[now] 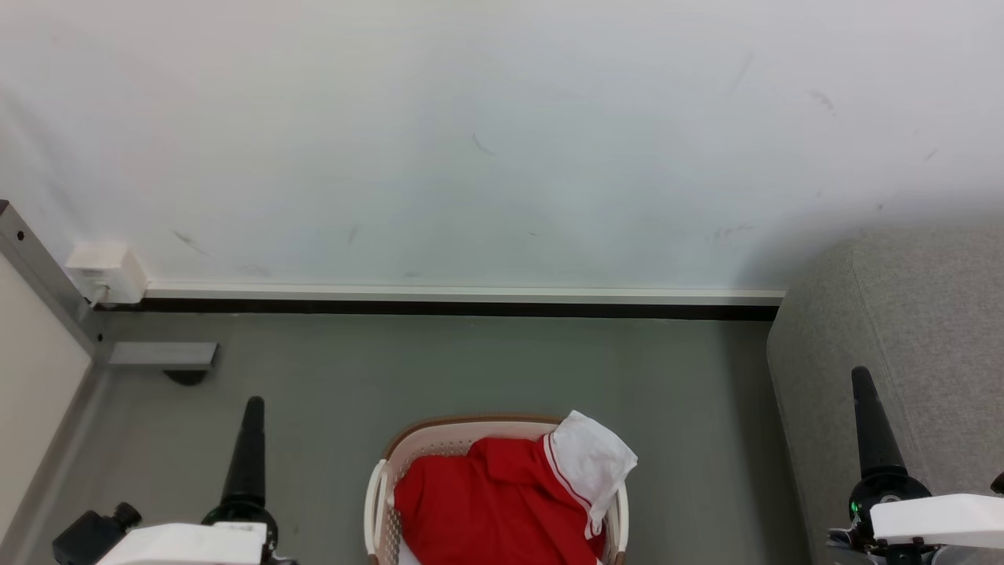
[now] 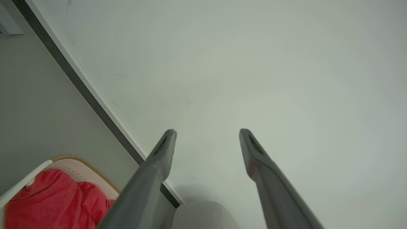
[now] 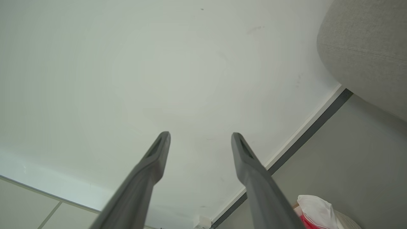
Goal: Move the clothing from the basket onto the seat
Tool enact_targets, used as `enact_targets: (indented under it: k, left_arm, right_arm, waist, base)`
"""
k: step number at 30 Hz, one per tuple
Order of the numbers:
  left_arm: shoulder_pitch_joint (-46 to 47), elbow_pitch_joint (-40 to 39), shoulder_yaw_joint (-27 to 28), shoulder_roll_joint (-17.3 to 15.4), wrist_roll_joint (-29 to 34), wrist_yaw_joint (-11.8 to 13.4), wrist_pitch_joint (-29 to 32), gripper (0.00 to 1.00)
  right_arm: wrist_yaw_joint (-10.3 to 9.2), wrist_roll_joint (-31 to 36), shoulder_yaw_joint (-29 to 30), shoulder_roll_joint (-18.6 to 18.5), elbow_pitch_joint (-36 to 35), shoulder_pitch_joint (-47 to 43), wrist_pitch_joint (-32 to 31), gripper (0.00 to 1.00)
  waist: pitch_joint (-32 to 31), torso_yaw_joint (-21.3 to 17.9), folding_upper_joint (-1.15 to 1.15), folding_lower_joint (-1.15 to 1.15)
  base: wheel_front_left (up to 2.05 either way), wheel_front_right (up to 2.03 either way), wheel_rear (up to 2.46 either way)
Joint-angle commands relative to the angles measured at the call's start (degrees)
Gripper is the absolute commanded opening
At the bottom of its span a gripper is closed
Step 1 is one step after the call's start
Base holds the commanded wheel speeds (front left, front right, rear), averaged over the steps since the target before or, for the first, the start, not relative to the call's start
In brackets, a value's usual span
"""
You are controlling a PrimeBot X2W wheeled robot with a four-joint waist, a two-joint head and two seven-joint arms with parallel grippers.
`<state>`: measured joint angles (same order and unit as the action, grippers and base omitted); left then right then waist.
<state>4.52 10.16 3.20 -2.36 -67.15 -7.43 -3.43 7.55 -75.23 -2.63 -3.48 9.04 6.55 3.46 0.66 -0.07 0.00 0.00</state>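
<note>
The cream basket (image 1: 378, 486) with a brown rim stands on the grey floor at the bottom centre of the head view. The clothing (image 1: 486, 502), red with a white striped panel, fills it and drapes over its right rim. The light-grey seat (image 1: 925, 314) rises at the right. My left gripper (image 2: 207, 132) is open and empty, one dark finger (image 1: 249, 447) pointing up left of the basket. My right gripper (image 3: 200, 135) is open and empty too, its finger (image 1: 874, 431) in front of the seat. The left wrist view catches the clothing (image 2: 51, 200) and the basket (image 2: 79, 168).
A white wall with a dark baseboard (image 1: 471, 308) runs behind the basket. A white socket box (image 1: 106, 271) and a grey metal frame with a foot plate (image 1: 161, 355) stand at the far left. Grey floor (image 1: 690, 439) lies between basket and seat.
</note>
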Motion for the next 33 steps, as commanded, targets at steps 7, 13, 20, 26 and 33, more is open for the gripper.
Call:
enact_targets:
  k: [7, 13, 20, 26, 33]
  left_arm:
    - [1.5, -2.2, -1.0, -0.4, 7.3, 0.2, -1.5, 1.0]
    - [1.3, -2.6, -2.4, -0.4, 15.3, 1.4, -2.6, 1.0]
    - [1.3, -2.6, -4.5, -0.5, 24.1, 2.9, -3.9, 1.0]
    - [1.4, -2.8, -5.8, -0.5, 31.1, 4.0, -4.8, 1.0]
    - [1.4, -2.0, -6.5, -0.5, 38.1, 5.4, -5.9, 1.0]
  right_arm:
    - [-0.04, 5.7, -0.9, -0.6, -1.3, 1.7, 1.5, 1.0]
    - [-0.05, 11.4, -1.7, -1.1, -0.7, 2.0, 2.6, 1.0]
    - [-0.06, 17.9, -2.3, -1.2, 0.0, 2.2, 3.8, 1.0]
    - [-0.06, 23.4, -2.7, -1.4, 0.9, 2.3, 4.8, 1.0]
    - [-0.07, 29.4, -2.6, -1.6, 2.0, 2.3, 5.8, 1.0]
  waist:
    - [0.1, -0.1, 0.0, 0.0]
    - [0.1, -0.1, 0.0, 0.0]
    - [0.0, -0.1, 0.0, 0.0]
    - [-0.1, -0.1, 0.0, 0.0]
    - [-0.4, 0.0, 0.0, 0.0]
  base:
    - [0.0, 0.0, 0.0]
    - [0.0, 0.0, 0.0]
    - [0.0, 0.0, 0.0]
    - [0.0, 0.0, 0.0]
    - [0.0, 0.0, 0.0]
